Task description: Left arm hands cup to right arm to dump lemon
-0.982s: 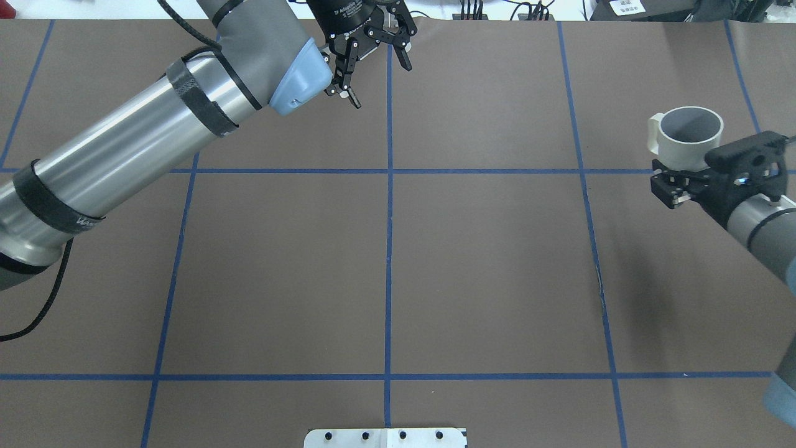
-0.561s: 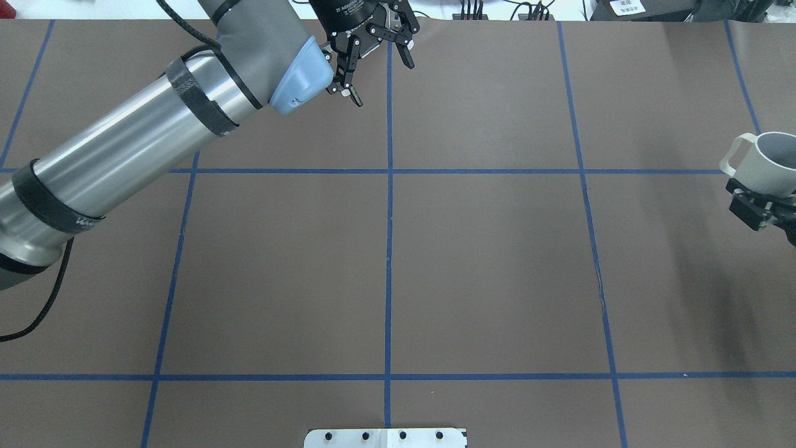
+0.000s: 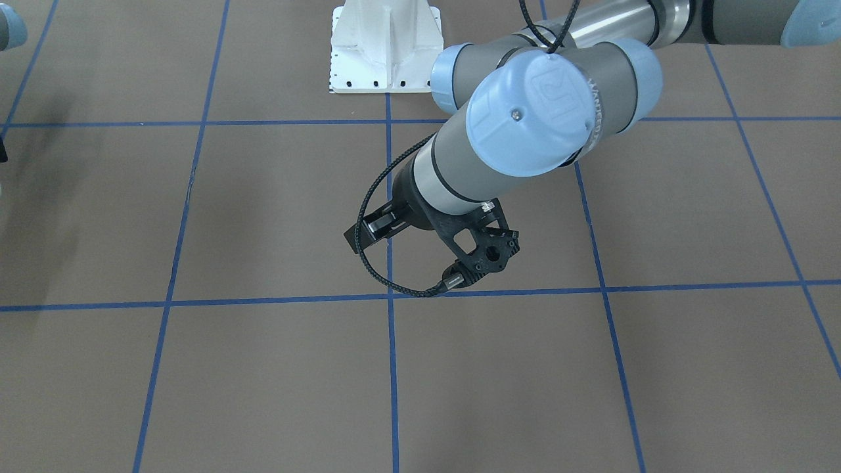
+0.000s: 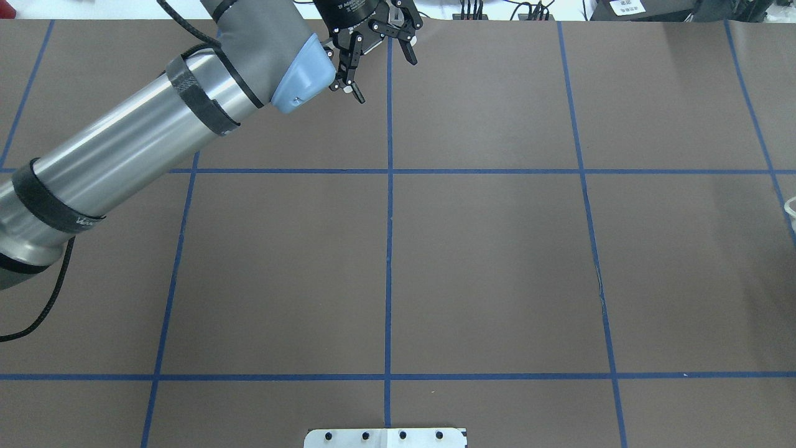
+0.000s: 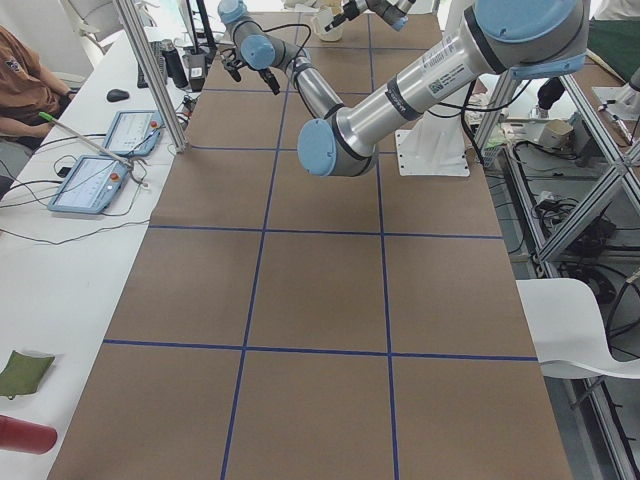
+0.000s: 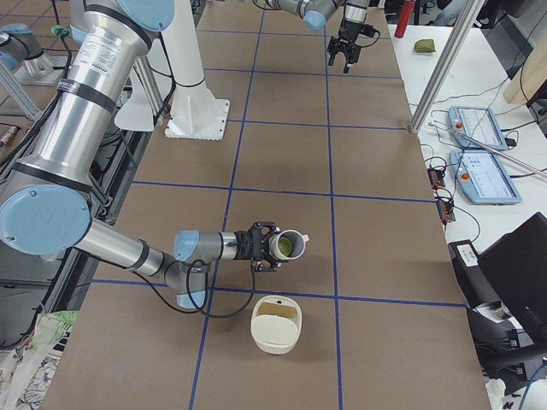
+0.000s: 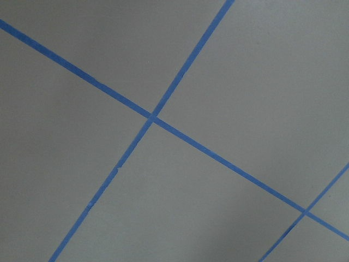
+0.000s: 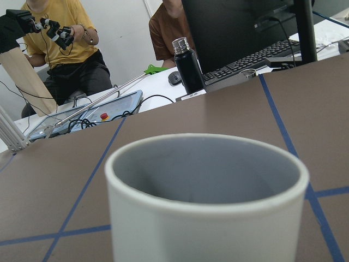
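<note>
The off-white cup (image 6: 291, 245) is held above the table, and the yellow-green lemon (image 6: 285, 248) lies inside it. My right gripper (image 6: 259, 246) is shut on the cup from the side. In the right wrist view the cup (image 8: 207, 207) fills the lower frame with its grey inside showing; the lemon is hidden there. In the overhead view only a white sliver of the cup (image 4: 791, 207) shows at the right edge. My left gripper (image 4: 387, 81) is open and empty over the table's far edge, also seen in the exterior right view (image 6: 345, 56).
A cream container with a handle (image 6: 276, 324) stands on the table just below the held cup. The white robot base (image 3: 386, 46) is at the near edge. Operators sit with tablets (image 6: 476, 128), a keyboard and a black bottle (image 8: 188, 65) beyond the table.
My right gripper has carried the cup to the right, out of the overhead view. My left gripper has drawn back slightly toward the far edge, still open.
</note>
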Robot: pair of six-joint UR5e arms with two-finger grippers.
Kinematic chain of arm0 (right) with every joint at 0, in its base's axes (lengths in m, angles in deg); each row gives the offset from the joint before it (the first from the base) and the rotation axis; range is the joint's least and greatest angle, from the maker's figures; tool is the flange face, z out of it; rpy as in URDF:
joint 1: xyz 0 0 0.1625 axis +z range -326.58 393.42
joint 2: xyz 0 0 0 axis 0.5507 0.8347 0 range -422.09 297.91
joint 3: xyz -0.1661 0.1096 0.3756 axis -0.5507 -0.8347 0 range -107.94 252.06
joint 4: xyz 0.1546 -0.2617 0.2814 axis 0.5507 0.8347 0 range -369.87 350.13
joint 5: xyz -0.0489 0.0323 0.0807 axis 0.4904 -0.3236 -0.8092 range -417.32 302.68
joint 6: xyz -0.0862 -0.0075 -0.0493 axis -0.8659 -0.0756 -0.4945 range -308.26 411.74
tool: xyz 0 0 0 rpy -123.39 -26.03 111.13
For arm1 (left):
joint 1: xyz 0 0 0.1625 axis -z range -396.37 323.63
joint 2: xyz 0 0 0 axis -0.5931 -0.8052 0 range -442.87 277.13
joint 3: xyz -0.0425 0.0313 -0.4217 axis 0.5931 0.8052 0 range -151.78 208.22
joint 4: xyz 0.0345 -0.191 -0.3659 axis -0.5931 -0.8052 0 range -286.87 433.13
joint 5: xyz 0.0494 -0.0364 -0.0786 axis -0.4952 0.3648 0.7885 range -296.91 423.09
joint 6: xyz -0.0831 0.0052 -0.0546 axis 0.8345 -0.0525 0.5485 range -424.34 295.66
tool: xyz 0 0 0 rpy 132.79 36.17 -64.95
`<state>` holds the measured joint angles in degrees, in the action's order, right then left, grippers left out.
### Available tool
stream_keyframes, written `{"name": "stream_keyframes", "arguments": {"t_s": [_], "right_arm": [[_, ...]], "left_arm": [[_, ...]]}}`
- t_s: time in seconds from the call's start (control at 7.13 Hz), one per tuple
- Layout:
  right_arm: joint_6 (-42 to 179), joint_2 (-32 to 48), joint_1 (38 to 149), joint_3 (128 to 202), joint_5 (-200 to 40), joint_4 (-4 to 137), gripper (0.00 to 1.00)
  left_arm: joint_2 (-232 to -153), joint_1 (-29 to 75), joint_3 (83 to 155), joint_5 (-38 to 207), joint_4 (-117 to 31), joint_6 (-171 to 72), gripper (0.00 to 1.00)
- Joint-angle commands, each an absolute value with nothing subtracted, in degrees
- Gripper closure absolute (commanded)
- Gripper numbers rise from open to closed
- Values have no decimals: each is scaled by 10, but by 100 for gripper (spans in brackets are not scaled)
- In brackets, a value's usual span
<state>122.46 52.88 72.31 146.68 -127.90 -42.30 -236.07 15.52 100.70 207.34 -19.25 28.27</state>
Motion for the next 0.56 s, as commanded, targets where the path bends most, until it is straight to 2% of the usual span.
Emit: {"name": "stream_keyframes", "arguments": {"t_s": [0.0,0.42], "right_arm": [[1266,553,726,1405,-1291,-535,94],[1383,557,727,1363,-1297,-616,92]], "left_arm": [[-2363,154,1012,2073,-192,284,0],[-2373,155,1014,2072,-192,287,0]]}}
